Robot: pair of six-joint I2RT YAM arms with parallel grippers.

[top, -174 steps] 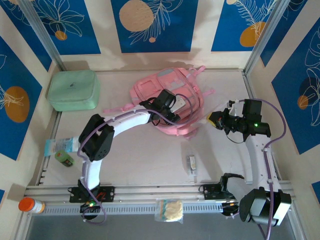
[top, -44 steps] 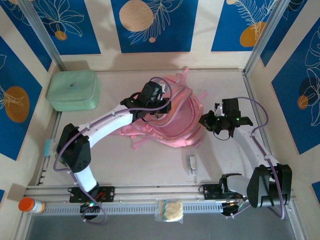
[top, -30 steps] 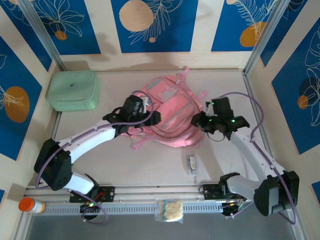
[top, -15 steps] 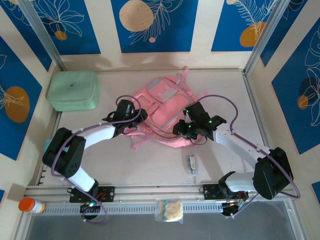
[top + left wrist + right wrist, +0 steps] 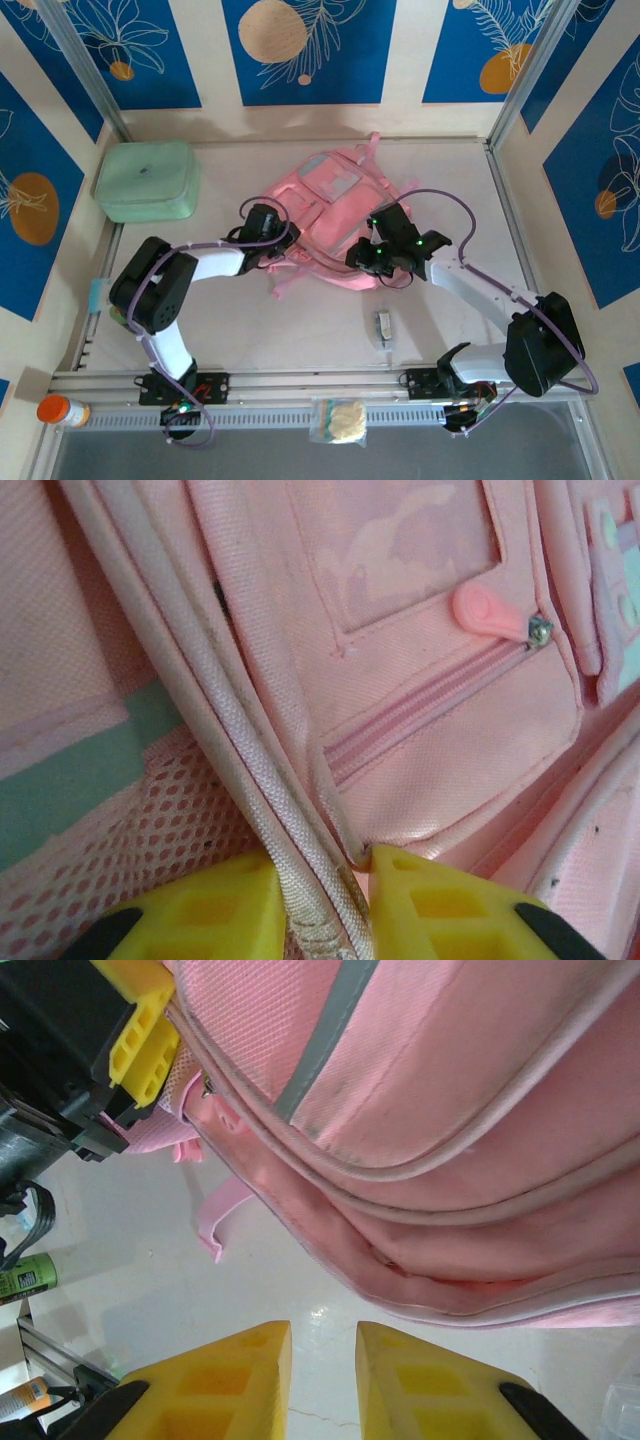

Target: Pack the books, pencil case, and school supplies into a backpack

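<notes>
The pale pink backpack [image 5: 335, 205] lies front-up in the middle of the table, straps trailing toward me. My left gripper [image 5: 283, 244] is at its left edge; in the left wrist view it [image 5: 325, 865] is shut on the backpack's piped seam [image 5: 250, 750] beside a zip pocket [image 5: 430, 730]. My right gripper [image 5: 363, 258] sits at the bag's near edge, and it [image 5: 323, 1335] is open over bare table just short of the backpack [image 5: 450, 1160]. The small grey-white school supply [image 5: 382, 327] lies on the table nearer me. The books and the pencil case are out of view.
A mint-green zip case [image 5: 147, 180] stands at the back left. A teal packet [image 5: 97, 296] and a green tube [image 5: 25, 1278] lie by the left wall. An orange-capped bottle [image 5: 60, 410] and a clear bag [image 5: 340, 420] rest at the front rail.
The backpack has been turned front-up and settled flat. My left arm drew back to the bag's left edge. My right gripper swung left from the right side to the bag's near edge.
</notes>
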